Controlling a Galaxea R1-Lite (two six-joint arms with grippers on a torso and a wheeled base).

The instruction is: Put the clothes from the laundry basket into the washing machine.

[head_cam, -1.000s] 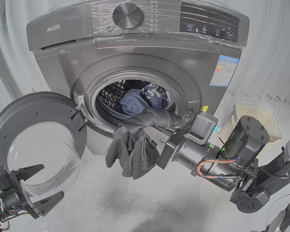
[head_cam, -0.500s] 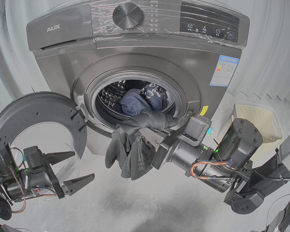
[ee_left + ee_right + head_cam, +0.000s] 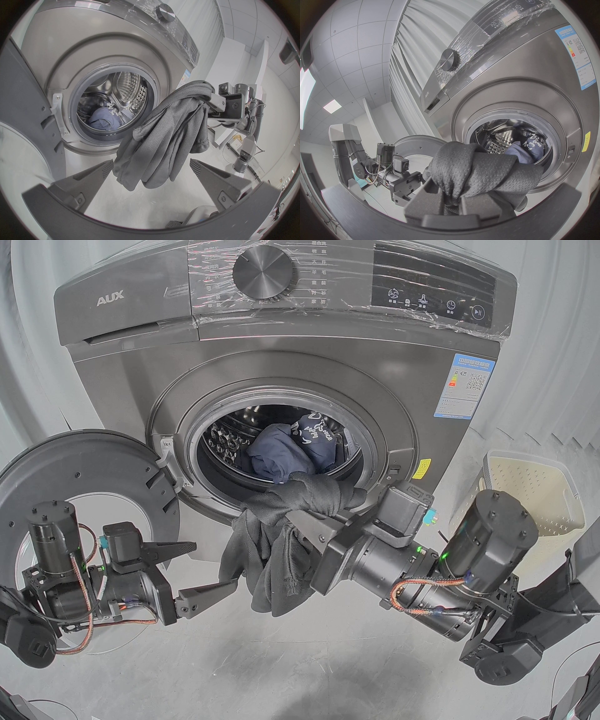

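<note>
a dark grey, finely ribbed knit garment (image 3: 281, 534) hangs in limp folds just in front of the round opening of the brushed-grey metal washing machine (image 3: 312, 365). the right gripper (image 3: 303, 518) is clamped on its bunched top. inside the dimpled steel drum lies a crumpled navy blue garment with white print (image 3: 287, 449). to the left, the left gripper (image 3: 212, 565) is spread wide and holds nothing, its wedge fingers near the cloth's hanging edge, before the open round glass door (image 3: 81, 465). a cream perforated plastic laundry basket (image 3: 537, 490) stands at the far right.
</note>
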